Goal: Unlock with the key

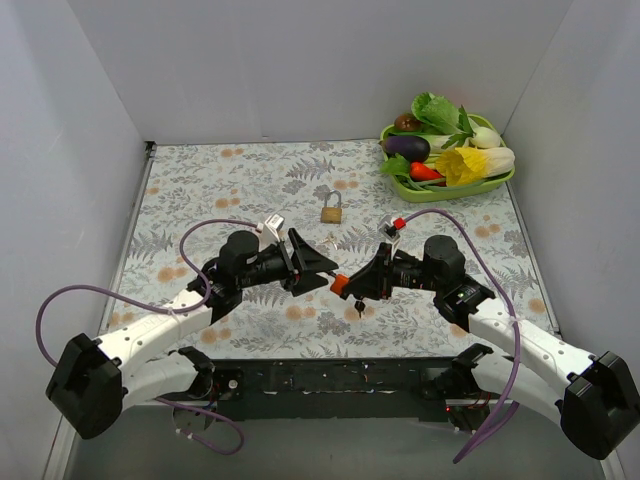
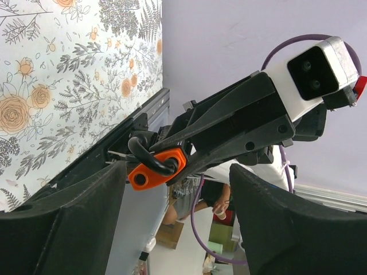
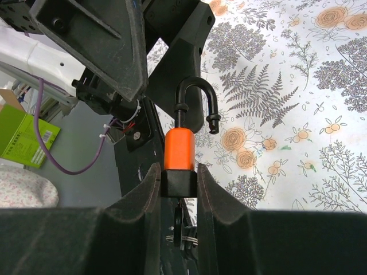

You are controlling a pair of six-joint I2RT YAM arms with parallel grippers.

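An orange padlock (image 3: 179, 148) with a black shackle (image 3: 195, 91) is clamped by its black base between the fingers of my right gripper (image 3: 179, 186). The shackle is sprung open, one end hanging free. A key (image 3: 179, 220) sticks out of the lock's underside with a ring on it. In the top view the padlock (image 1: 340, 285) hangs above the table's near middle, the key (image 1: 360, 306) below it. My left gripper (image 1: 322, 272) is open, its tips just left of the padlock. The left wrist view shows the padlock (image 2: 157, 170) between its spread fingers (image 2: 63, 223).
A brass padlock (image 1: 332, 209) lies on the floral cloth at centre back, small keys (image 1: 330, 240) just in front of it. A green tray (image 1: 450, 192) of toy vegetables sits at the back right corner. White walls close in both sides.
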